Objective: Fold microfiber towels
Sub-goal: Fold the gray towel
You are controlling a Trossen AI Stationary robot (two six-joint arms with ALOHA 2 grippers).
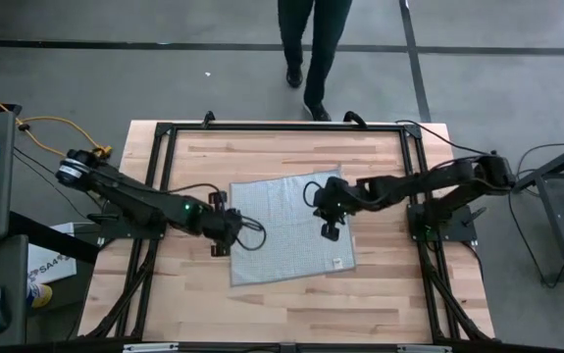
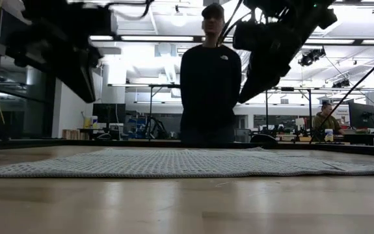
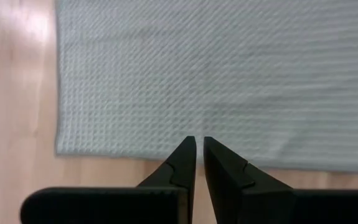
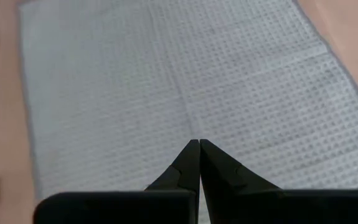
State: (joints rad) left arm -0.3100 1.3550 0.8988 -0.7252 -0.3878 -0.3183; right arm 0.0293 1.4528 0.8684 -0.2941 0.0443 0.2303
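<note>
1. The towel (image 1: 286,230) lay flat and spread out in the middle of the wooden tabletop (image 1: 389,294), turned slightly askew to the tabletop's edges, with bare wood on every side of it.
2. In the low view the towel (image 2: 173,164) showed as a thin grey strip across the boards, with its edge a little raised at one end and nothing lying on it.
3. The left hand (image 1: 230,223) hung over the towel's left part, and its arm reached in from the left side of the tabletop.
4. In the left wrist view the left hand (image 3: 199,140) had its two fingers almost together, with only a thin slit between them. It gripped nothing, and the towel's edge (image 3: 166,157) lay just below the tips.
5. The right hand (image 1: 313,193) hung over the towel's far right part, and its arm came in from the right side.
6. In the right wrist view the right hand (image 4: 198,143) was fully closed, tip against tip, and held nothing. The towel (image 4: 166,81) filled most of that view.
7. A black metal frame (image 1: 282,127) ran round the tabletop's far edge and both sides, and black cables trailed from both arms across the wood.
8. Beyond the far edge a person (image 2: 209,78) in a dark top stood facing the tabletop, their feet (image 1: 306,88) on the grey floor.
9. Farther back, another person (image 2: 326,120) sat at a desk in the room.
10. A yellow cable (image 1: 51,126) lay beside the tabletop on the left.
</note>
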